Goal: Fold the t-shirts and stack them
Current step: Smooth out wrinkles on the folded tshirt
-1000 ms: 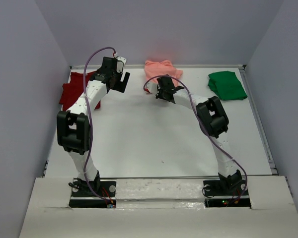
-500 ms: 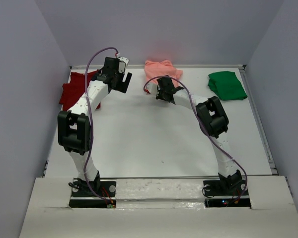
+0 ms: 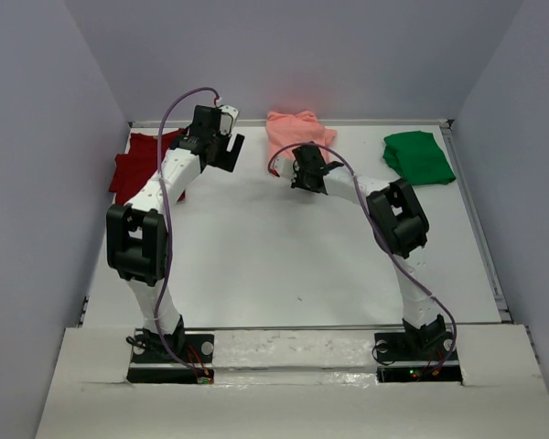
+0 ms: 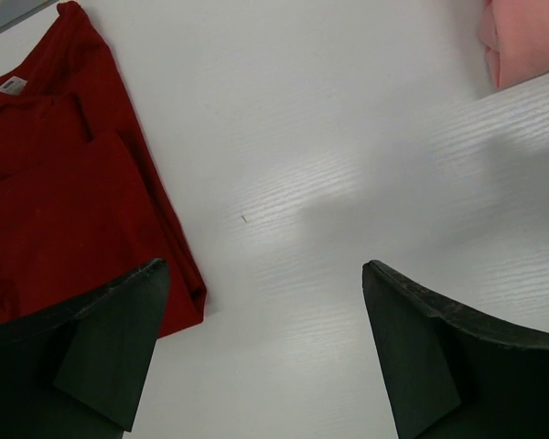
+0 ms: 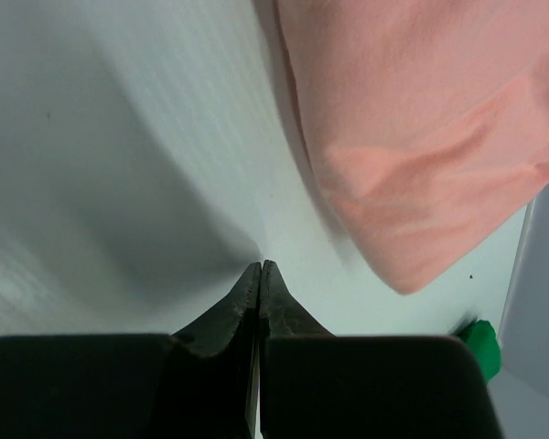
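Top external: white table [image 3: 284, 265], three shirts along the far edge. The dark red t-shirt [image 3: 135, 165] lies at the far left, the salmon-pink t-shirt [image 3: 291, 128] is bunched at the far middle, and the green t-shirt [image 3: 419, 155] is at the far right. All three are well apart, none stacked. The left gripper [image 3: 225, 148] hovers just right of the red shirt. The right gripper [image 3: 306, 163] sits at the near edge of the pink shirt. Finger state is hard to read from up here.

Left wrist: left gripper [image 4: 263, 270] spread wide, nothing between the fingers, bare table [image 4: 348, 137] under the gap. The dark red t-shirt [image 4: 64, 183] lies flat on the left with a white neck label showing, its edge just beside the left finger. A corner of the salmon-pink t-shirt [image 4: 531, 37] shows top right.

Right wrist: right gripper [image 5: 260, 267] pinched fully together, fingertips meeting, no cloth caught between them. The tips point at bare table [image 5: 119, 137]. The salmon-pink t-shirt [image 5: 421, 119] fills the upper right, its edge near the tips but apart. A sliver of the green t-shirt [image 5: 480, 347] shows low right.
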`<state>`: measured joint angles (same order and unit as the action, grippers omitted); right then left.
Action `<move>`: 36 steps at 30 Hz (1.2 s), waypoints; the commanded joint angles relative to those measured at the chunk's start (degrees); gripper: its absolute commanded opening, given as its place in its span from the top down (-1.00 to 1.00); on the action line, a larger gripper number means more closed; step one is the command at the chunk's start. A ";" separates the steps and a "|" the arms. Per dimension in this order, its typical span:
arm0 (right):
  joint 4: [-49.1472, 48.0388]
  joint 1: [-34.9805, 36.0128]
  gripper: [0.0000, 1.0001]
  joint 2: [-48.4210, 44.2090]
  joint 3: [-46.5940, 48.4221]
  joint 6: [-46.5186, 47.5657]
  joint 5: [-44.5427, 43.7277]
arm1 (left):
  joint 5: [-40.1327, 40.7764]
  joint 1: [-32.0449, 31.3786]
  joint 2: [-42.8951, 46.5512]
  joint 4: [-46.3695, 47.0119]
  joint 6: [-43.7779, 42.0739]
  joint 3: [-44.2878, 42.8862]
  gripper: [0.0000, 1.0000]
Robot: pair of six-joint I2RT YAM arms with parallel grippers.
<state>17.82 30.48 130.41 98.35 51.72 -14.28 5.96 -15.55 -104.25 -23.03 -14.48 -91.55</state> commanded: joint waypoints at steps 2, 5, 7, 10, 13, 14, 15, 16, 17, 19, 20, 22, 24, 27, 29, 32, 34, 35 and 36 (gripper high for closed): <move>2.13 0.46 1.00 -7.88 -3.07 -2.15 1.54 | -0.59 -0.97 0.54 -0.44 -0.37 -2.85 -0.98; 2.48 0.46 1.00 -9.20 -4.56 -2.33 1.37 | -0.42 -1.32 0.54 -0.62 -0.46 -3.20 -0.98; 2.48 0.46 0.83 -9.56 -4.04 -2.59 -0.21 | -0.33 -1.50 0.62 -0.62 -0.46 -3.46 -0.98; 2.91 0.46 0.39 -11.39 -1.50 -3.29 0.39 | -0.24 -1.85 0.80 -0.62 -0.37 -3.46 -0.98; 2.83 0.46 -0.09 -11.94 2.88 -3.30 1.10 | -0.16 -1.85 0.89 0.08 -0.37 -2.41 -0.98; 2.83 0.46 -0.09 -11.15 2.90 -3.30 1.10 | -0.16 -1.85 0.89 0.09 -0.37 -2.23 -0.98; 2.83 0.46 -0.18 -10.10 6.04 -1.99 -0.21 | -0.24 -1.85 0.63 0.17 -0.37 -2.06 -0.98; 2.57 0.46 -0.18 -8.78 7.72 -1.11 -1.18 | 0.10 -1.94 0.54 0.17 -0.46 -1.97 -0.98; 2.57 0.46 -0.18 -5.90 9.48 0.21 -1.97 | 0.20 -1.94 0.36 0.09 -0.46 -1.88 -0.98; 2.74 -0.07 -0.20 -4.20 13.60 0.66 -2.16 | 0.46 -2.03 0.71 0.17 -0.55 -1.62 -0.98; 2.74 -0.07 -0.21 -3.85 14.50 0.83 -1.63 | 0.55 -2.03 0.80 -0.35 -0.81 -1.62 -0.98; 2.83 -0.07 -0.25 -3.41 16.17 0.31 -0.66 | 0.90 -2.03 1.06 -0.53 -0.90 -1.35 -0.98; 2.74 -0.07 -0.27 -2.54 18.63 -0.83 -0.40 | 1.43 -2.03 1.32 0.00 -0.90 -0.56 -0.98; 1.34 -0.59 -0.27 0.88 21.79 -1.89 -2.14 | 1.25 -2.03 1.15 0.26 -0.38 -0.12 -0.98; 0.81 -0.60 -0.27 2.91 23.64 -3.03 -2.50 | 1.34 -2.03 0.98 0.53 -0.37 -0.12 -0.98; 0.46 -1.21 -0.30 7.13 27.85 -6.44 -1.89 | 2.21 -2.03 1.24 0.79 -0.29 0.14 -0.98; 0.46 -2.70 -0.42 9.85 31.98 -9.08 -0.14 | 3.18 -2.03 2.29 1.93 -0.29 1.02 -0.98; 0.46 -2.71 -0.49 10.82 35.13 -11.71 0.39 | 3.45 -2.03 3.08 2.89 -0.29 1.98 -0.98; 0.54 -3.49 -0.52 11.70 35.16 -12.95 0.92 | 3.71 -2.03 3.26 3.16 -0.29 2.34 -0.98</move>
<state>20.12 29.52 139.13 126.56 46.72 -15.18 7.79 -17.28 -104.25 -22.44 -14.50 -91.07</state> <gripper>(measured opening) 0.707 0.989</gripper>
